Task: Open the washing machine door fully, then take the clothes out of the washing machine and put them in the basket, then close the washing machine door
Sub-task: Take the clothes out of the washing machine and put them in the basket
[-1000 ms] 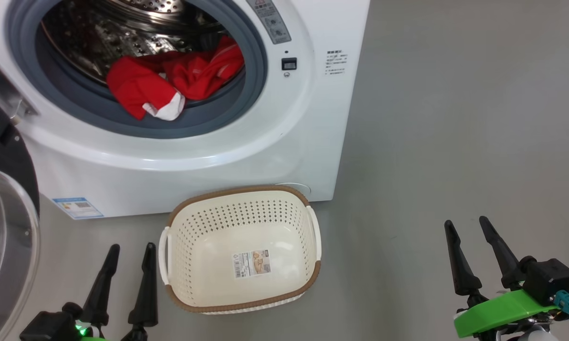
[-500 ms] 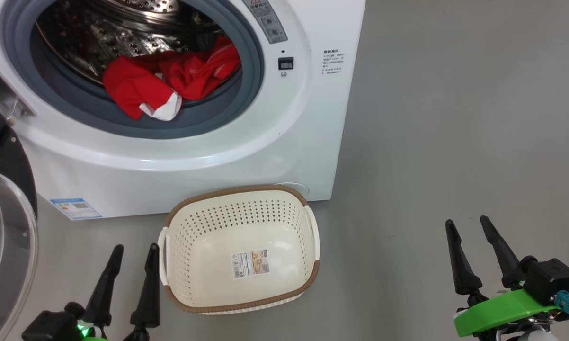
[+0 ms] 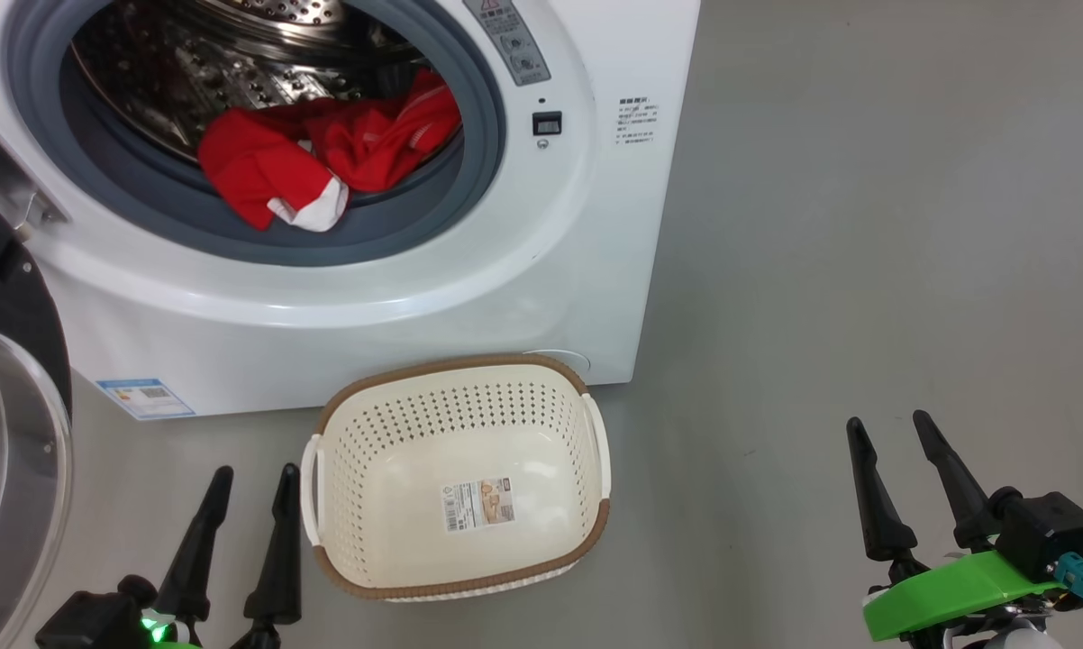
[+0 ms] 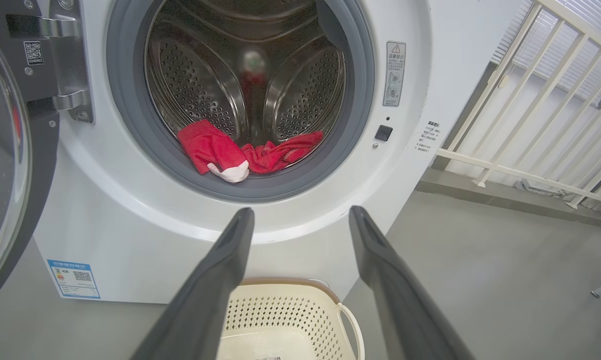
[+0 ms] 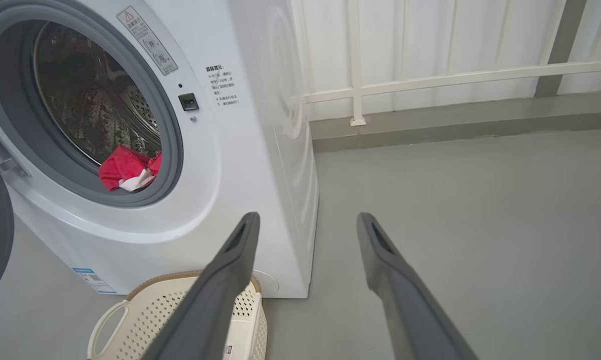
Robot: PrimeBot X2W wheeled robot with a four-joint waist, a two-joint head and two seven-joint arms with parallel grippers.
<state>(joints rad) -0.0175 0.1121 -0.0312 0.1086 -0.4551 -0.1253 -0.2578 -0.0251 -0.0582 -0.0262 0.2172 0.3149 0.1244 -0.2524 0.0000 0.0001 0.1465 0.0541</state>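
At the far left the door (image 3: 5,424) stands clear of the washer (image 3: 433,297). The frame edge cuts it off, so we cannot say it is fully open. Next is our left claw (image 3: 254,471), fingers apart and holding nothing, well above the floor, left of the basket (image 3: 375,451) in the head view. The clothes (image 3: 325,158) lie up and ahead of it, a little to its right, at the bottom of the drum mouth. In the left wrist view they sit almost straight above the gap between the fingers. The heap's long axis runs left to right across the opening, and a white end laps onto the grey gasket (image 3: 145,216) on our side. We judge the left claw the nearer one for the reach, which would have to clear the washer's lip. The basket stands empty on the floor, close before the washer and below the opening. Far right, our right claw (image 3: 887,421) hangs empty with fingers apart, well apart from the washer. We cannot tell how far the heap runs back into the drum, or whether it is one garment or several.
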